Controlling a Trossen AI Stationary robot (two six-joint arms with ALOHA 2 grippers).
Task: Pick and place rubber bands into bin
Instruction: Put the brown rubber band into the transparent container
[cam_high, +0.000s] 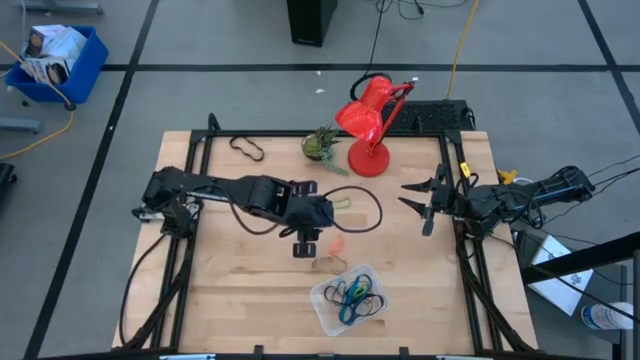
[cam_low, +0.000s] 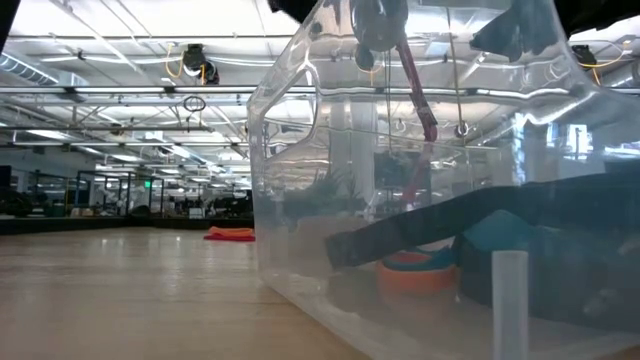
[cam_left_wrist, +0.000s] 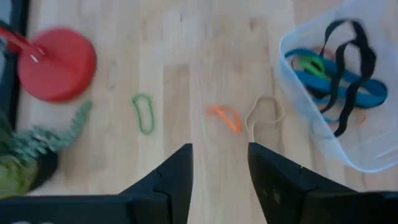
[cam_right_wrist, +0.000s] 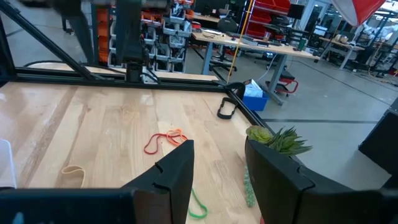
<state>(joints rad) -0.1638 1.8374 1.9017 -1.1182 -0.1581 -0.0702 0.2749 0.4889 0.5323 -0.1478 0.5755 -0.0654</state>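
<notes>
The left claw hovers over the middle of the wooden desk, its two dark fingers apart with nothing between them. Just ahead of it on the bare wood lie three loose rubber bands: an orange one, a tan loop beside it, and a green one nearer the red lamp base. The clear bin sits at the desk's near edge, just beyond the tan loop, and holds a tangle of black, blue and green bands (in the low view its wall fills most of the picture). The right claw waits at the desk's right side, fingers spread and empty. A small potted plant stands beside the lamp at the far edge.
</notes>
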